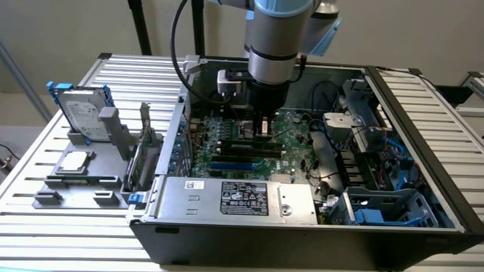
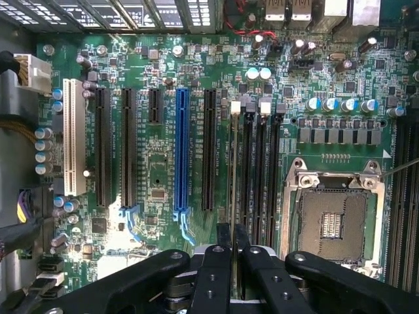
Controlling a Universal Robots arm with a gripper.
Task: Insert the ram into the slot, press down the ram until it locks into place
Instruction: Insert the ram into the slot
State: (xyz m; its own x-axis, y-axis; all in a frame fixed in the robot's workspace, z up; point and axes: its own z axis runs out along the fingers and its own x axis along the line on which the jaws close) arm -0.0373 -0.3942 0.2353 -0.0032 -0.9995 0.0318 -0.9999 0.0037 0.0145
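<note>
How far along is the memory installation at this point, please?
Done: the gripper is shut on the ram, so it has been picked up. In hand: the ram hangs edge-on, lined up along the slot on the motherboard. Left: I cannot tell whether it is seated; nothing shows it locked.

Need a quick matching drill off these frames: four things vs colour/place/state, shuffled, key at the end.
Things:
1 ram
2 hard drive
3 CPU socket
4 motherboard

Matches:
A green
B pinched edge-on in the gripper
C upright in the grey stand
D bare, no chip fitted

Pairs: 1-B, 2-C, 3-D, 4-A
</note>
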